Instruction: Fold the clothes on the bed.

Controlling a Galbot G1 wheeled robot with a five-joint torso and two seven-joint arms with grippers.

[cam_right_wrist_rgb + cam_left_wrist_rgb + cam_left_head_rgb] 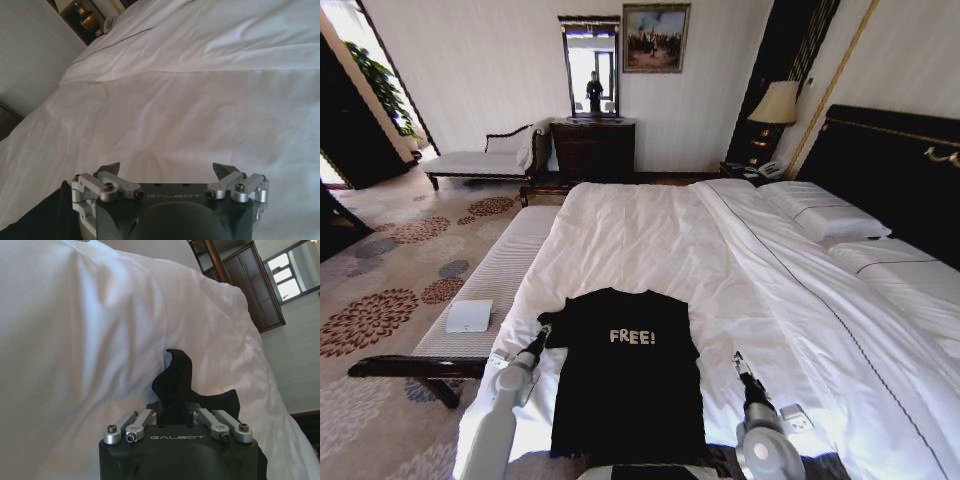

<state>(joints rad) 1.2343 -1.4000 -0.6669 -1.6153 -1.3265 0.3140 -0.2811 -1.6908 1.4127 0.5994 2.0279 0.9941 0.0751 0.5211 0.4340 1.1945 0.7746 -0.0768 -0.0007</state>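
A black T-shirt [625, 375] lies flat on the white bed [650, 240], collar away from the robot; its long axis runs toward the robot. The left end effector [542, 338] is closing on the shirt's left sleeve; the right end effector [739, 362], fingers apart, hovers just beside the right edge.

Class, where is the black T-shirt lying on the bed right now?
In the head view the black T-shirt lies flat near the bed's foot edge, between the left tool and right tool.
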